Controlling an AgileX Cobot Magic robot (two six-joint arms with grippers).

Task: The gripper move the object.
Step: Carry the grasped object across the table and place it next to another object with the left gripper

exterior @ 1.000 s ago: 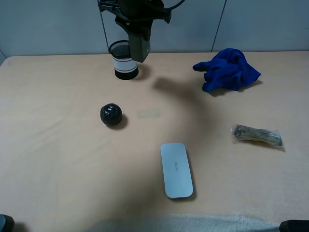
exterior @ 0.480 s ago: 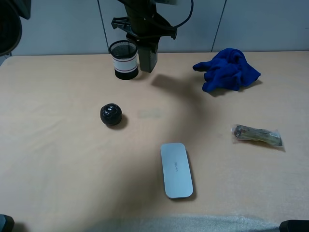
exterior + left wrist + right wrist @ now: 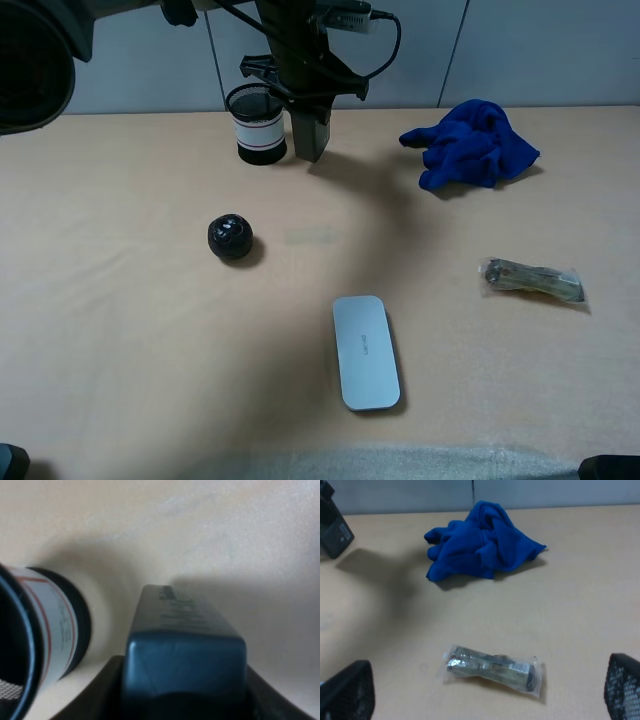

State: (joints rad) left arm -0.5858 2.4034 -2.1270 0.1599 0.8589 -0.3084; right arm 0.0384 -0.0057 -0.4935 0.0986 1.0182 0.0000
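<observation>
My left gripper (image 3: 304,100) is shut on the object, a dark rectangular bottle (image 3: 309,135). It holds the bottle upright at the far side of the table, just right of the black mesh cup (image 3: 256,124). The bottle's lower end is very near the tabletop; I cannot tell if it touches. In the left wrist view the bottle (image 3: 185,635) fills the space between the dark fingers (image 3: 107,690), with the cup (image 3: 47,630) beside it. The bottle's nozzle is hidden. The bottle also shows in the right wrist view (image 3: 334,530). My right gripper (image 3: 487,672) is open and empty, above a wrapped packet.
A black ball (image 3: 231,237) lies left of centre. A silver flat case (image 3: 365,351) lies near the front. A blue cloth (image 3: 470,143) is at the back right, also in the right wrist view (image 3: 480,542). A clear wrapped packet (image 3: 532,280) lies at the right (image 3: 492,669).
My left gripper has carried the bottle rightward and down, from in front of the mesh cup's right side to a low spot on the table to the cup's right.
</observation>
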